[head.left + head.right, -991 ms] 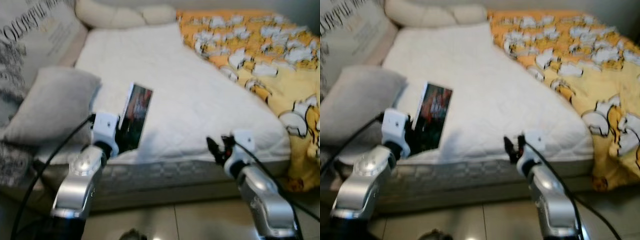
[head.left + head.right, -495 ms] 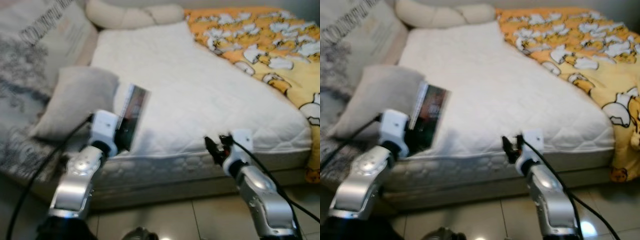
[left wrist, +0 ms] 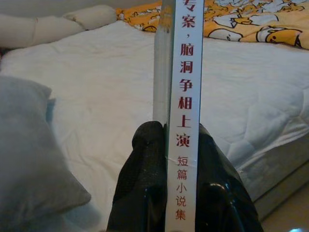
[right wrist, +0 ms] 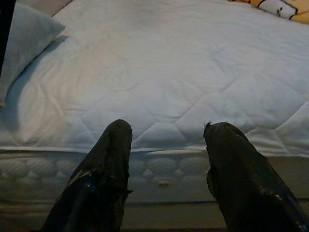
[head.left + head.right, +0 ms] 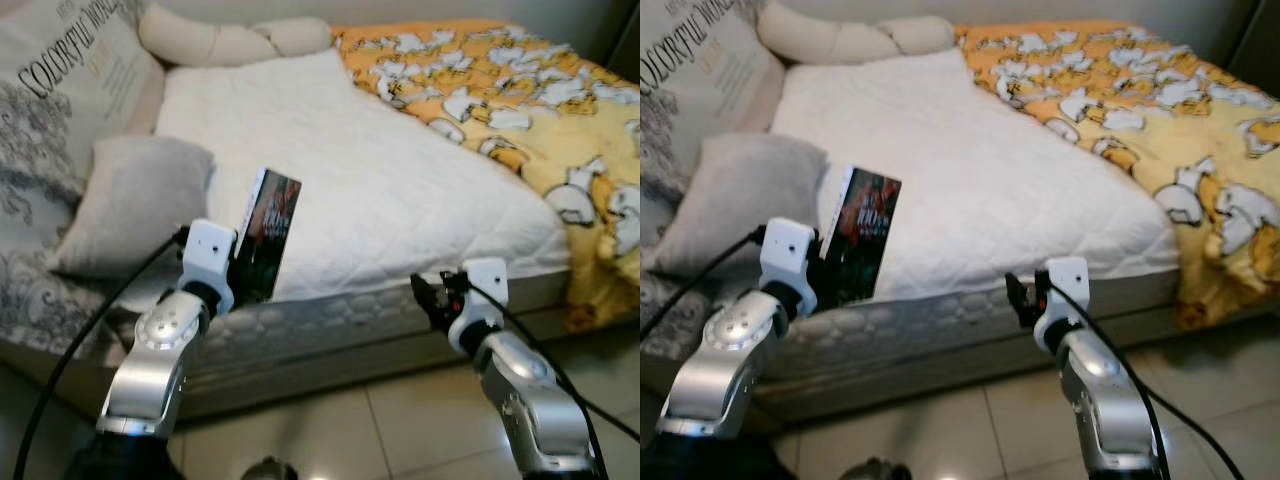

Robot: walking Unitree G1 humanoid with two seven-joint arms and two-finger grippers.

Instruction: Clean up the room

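My left gripper [image 5: 250,268] is shut on a book [image 5: 268,233] with a dark cover and a white spine [image 3: 185,96] printed in red characters. The book stands upright over the near edge of the bed's white mattress [image 5: 330,160], next to a grey pillow [image 5: 130,205]. In the left wrist view both black fingers [image 3: 145,179] press the book's sides. My right gripper [image 5: 428,293] is open and holds nothing, level with the mattress side in front of the bed; its two fingers [image 4: 108,169] stand well apart.
A yellow blanket [image 5: 510,90] with white cartoon prints covers the bed's right part and hangs over its corner. A large printed cushion [image 5: 60,110] leans at the left, a long cream bolster [image 5: 230,40] lies at the head. Tiled floor [image 5: 400,420] lies below.
The camera has swung, so the whole scene shifted. Both arms keep the same pose, and the book stays in my left gripper.
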